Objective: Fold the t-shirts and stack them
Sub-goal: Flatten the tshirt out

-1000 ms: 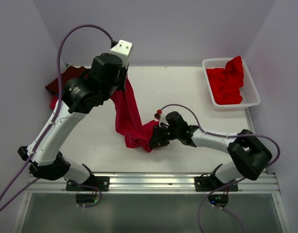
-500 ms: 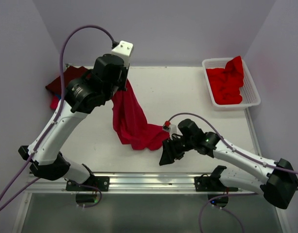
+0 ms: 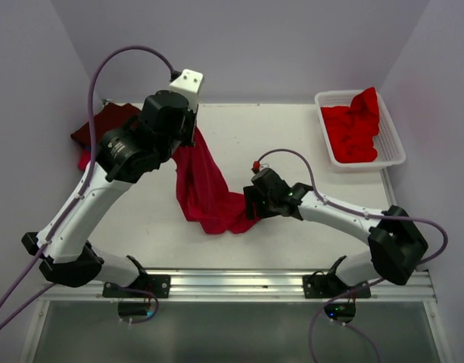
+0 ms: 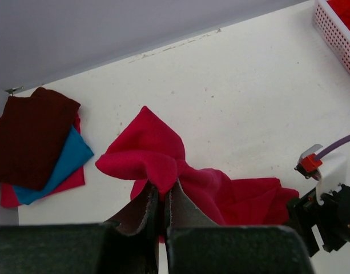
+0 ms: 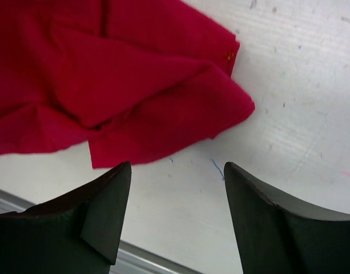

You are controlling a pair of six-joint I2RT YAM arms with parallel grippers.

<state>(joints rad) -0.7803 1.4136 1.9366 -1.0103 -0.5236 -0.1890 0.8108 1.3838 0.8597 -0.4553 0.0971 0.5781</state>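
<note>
Left arm rises from its base at the near left, elbow bent, wrist lifted high over the left half of the table (image 3: 292,144). The left gripper (image 4: 160,198) points nearer level than straight down, its jaws pinched tight on a raised fold of the crimson-pink t-shirt (image 3: 205,189).

Right arm lies low, stretched from the near right base leftward across the table. The right gripper (image 5: 177,166) sits close above the surface with jaws parted and nothing between them.

Surface: a white, lightly scuffed tabletop enclosed by pale lilac walls (image 3: 292,45), with an aluminium rail (image 3: 232,283) along the near edge. A white lattice basket (image 3: 390,140) at the far right holds crumpled bright red t-shirts (image 3: 353,128). At the far left corner lies a flat pile: dark maroon t-shirt (image 4: 29,134) on top, teal blue t-shirt (image 4: 69,157) beneath, pink-red t-shirt (image 4: 66,181) lowest.

The crimson-pink t-shirt hangs from the left gripper and trails onto the table towards the right. Its rumpled lower end lies just ahead of the right fingertips; from the wrist view they appear apart, though contact cannot be excluded from overhead.
</note>
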